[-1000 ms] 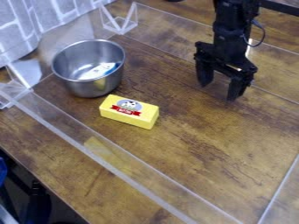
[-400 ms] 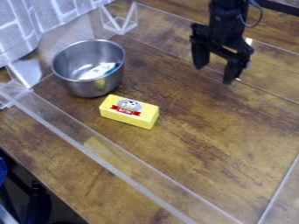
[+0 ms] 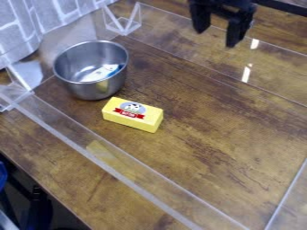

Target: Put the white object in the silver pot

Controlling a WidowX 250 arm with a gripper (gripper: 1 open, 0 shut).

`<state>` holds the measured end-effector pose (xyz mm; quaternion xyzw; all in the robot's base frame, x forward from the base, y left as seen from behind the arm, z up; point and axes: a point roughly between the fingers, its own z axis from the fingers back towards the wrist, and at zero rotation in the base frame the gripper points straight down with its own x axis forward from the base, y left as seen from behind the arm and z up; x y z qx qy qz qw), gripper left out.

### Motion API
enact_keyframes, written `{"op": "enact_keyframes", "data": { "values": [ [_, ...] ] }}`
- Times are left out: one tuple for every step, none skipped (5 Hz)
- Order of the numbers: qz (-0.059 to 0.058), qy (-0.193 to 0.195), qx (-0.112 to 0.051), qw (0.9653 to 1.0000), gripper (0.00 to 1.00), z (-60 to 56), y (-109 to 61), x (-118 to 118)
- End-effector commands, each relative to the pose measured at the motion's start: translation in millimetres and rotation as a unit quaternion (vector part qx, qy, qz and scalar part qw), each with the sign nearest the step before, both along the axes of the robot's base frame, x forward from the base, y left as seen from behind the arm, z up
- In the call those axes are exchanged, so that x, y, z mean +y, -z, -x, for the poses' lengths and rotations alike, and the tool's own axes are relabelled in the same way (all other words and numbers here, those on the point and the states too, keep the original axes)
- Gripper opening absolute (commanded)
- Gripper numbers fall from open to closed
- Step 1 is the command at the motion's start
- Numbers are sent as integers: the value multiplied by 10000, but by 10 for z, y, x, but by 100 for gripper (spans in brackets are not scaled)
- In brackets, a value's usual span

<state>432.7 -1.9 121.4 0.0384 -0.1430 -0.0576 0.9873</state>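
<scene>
Finding: my pincer has risen from just above the table to the top edge of the view, jaws spread wide and holding nothing. The silver pot stands at the left rear, unmoved. Something pale lies against its inner wall; that is the white object, not glare. A yellow block lies just in front of the pot. No white object shows elsewhere. Judgement: the retreat suggests placement is complete or nearly so.
</scene>
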Motion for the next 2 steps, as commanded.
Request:
{"op": "enact_keyframes", "data": {
  "values": [
    [79, 167, -421, 9989, 100, -122, -171, -136],
    [141, 255, -396, 9988, 100, -145, -35, -209]
  ]
}}
